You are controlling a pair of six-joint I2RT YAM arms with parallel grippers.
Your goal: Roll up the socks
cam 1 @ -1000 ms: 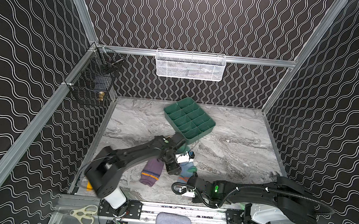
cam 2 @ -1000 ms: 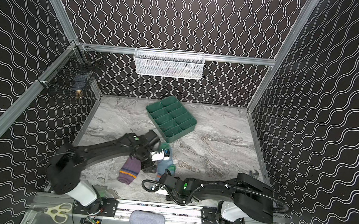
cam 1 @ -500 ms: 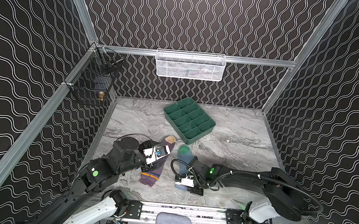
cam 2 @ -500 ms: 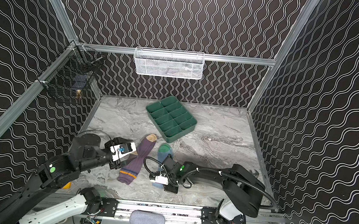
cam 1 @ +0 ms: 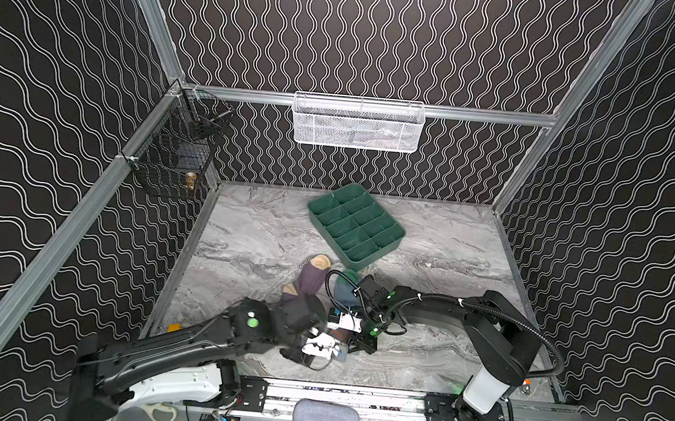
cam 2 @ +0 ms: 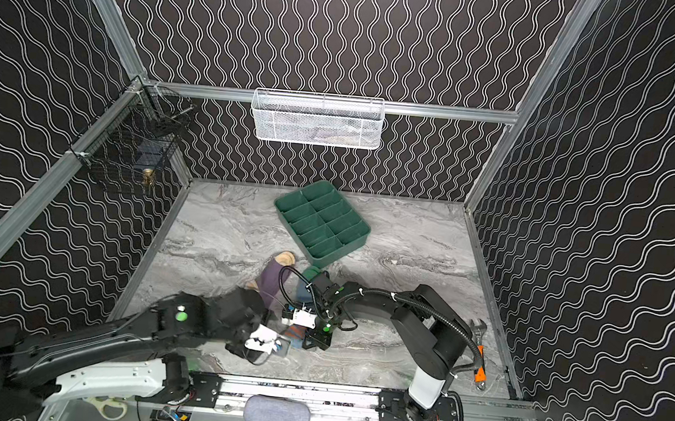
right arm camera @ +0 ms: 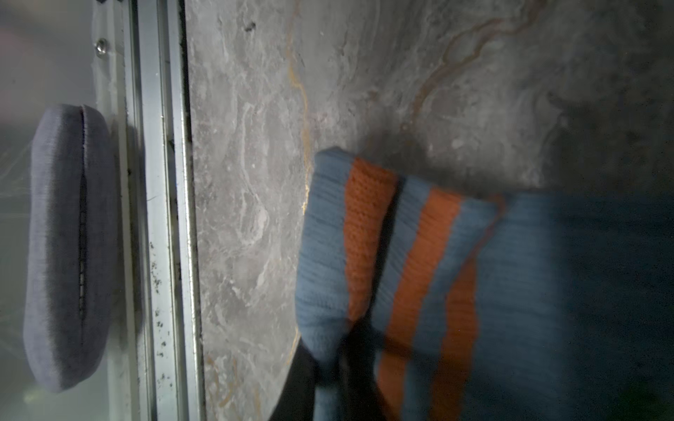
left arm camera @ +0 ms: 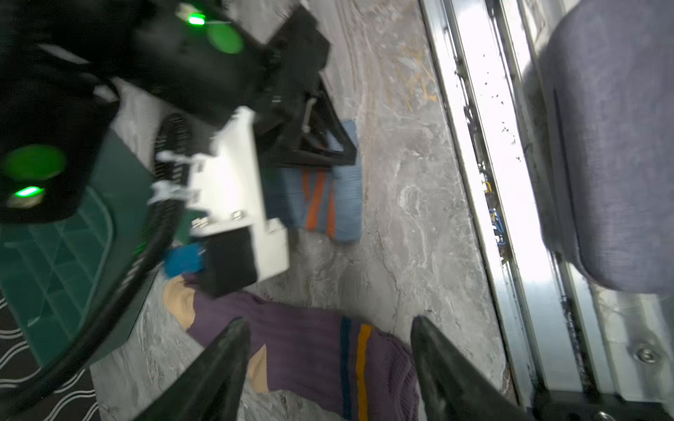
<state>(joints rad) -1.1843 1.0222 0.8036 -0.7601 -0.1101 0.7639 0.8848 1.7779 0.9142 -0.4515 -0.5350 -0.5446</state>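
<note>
Purple sock (left arm camera: 302, 357): flat on marble worktop (cam 1: 450, 238); left hand (left arm camera: 328, 320) spread open over its striped cuff end. Blue sock (right arm camera: 401, 255): just beside; cuff pinched in closed right hand (cam 1: 362, 342).

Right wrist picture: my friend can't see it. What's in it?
The right gripper pinches the cuff of a light blue sock with orange stripes, over a grey marble table. Past the table's edge lie a metal rail and a grey fabric pad.
</note>
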